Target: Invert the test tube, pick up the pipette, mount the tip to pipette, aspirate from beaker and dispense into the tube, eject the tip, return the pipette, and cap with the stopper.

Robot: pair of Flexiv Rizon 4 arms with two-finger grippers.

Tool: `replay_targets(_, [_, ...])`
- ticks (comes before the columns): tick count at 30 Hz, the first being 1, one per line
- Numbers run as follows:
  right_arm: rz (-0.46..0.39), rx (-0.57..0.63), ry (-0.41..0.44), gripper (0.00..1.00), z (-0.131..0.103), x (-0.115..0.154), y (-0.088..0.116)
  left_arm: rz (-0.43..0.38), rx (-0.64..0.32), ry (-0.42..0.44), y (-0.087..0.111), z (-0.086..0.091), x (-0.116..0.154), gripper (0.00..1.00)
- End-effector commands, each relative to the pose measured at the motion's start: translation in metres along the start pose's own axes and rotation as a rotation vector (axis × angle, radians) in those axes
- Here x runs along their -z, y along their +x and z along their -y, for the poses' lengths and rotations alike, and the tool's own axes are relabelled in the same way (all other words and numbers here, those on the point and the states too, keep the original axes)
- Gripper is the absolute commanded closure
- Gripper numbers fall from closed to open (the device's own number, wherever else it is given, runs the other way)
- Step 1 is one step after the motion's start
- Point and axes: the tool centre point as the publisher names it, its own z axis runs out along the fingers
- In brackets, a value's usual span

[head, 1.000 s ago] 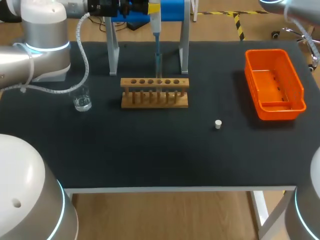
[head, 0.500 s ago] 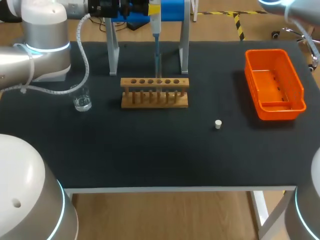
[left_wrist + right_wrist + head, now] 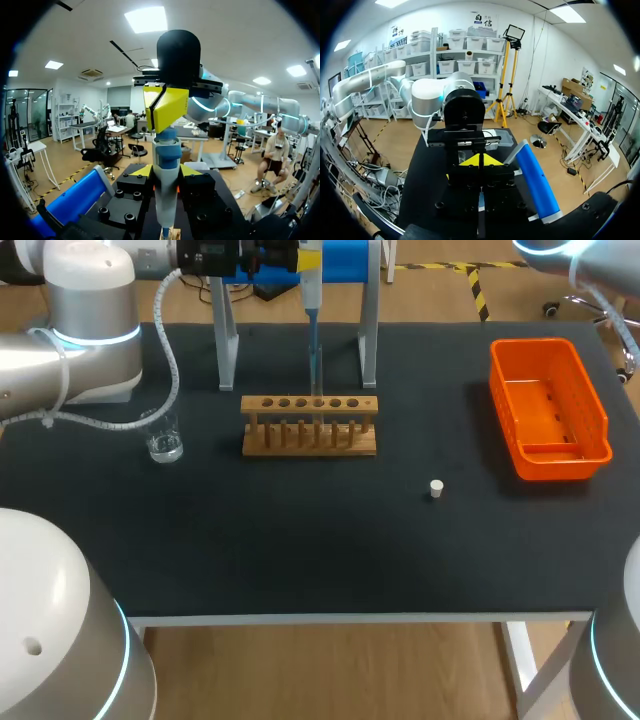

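The left claw (image 3: 166, 171) grips the pipette (image 3: 165, 200) upright, tip down in the test tube (image 3: 317, 380). The right claw (image 3: 480, 161), pinched closed, sits on the pipette's top.

Head view: you get the pipette (image 3: 311, 300) top & left gripper (image 3: 306, 256) cut off by the edge. L wrist view: pipette's lower end cut off too. The beaker (image 3: 163, 435) fill level is too small to tell.
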Motion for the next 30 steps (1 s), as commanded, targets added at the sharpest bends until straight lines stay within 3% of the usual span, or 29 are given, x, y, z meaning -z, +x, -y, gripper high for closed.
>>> replay_targets(1, [-0.004,-0.001,0.008,1.0,0.009,-0.002,0.003,0.002,-0.001,0.003,-0.002,0.005,0.002,1.0])
replay_targets(10, [0.001,0.016,-0.004,1.0,0.0,0.003,0.003,0.002,-0.001,0.003,-0.002,0.005,0.002,1.0])
replay_targets(16, [0.029,0.071,-0.067,1.0,-0.019,0.026,-0.002,0.002,-0.001,0.003,-0.002,0.005,0.002,1.0])
replay_targets(20, [0.053,0.107,-0.098,1.0,-0.015,0.047,-0.005,0.002,-0.001,0.003,-0.002,0.005,0.002,1.0])
replay_targets(21, [0.062,0.109,-0.103,0.69,-0.011,0.053,-0.006,0.002,-0.001,0.003,-0.002,0.005,0.002,1.0])
replay_targets(22, [0.071,0.111,-0.11,0.24,-0.007,0.059,-0.006,0.002,-0.001,0.003,-0.002,0.005,0.002,1.0])
replay_targets(23, [0.081,0.113,-0.115,0.0,-0.002,0.064,-0.008,0.002,-0.001,0.003,-0.002,0.005,0.002,1.0])
replay_targets(30, [0.102,0.135,-0.145,0.0,0.054,0.087,-0.008,0.002,-0.001,0.003,-0.002,0.005,0.002,1.0])
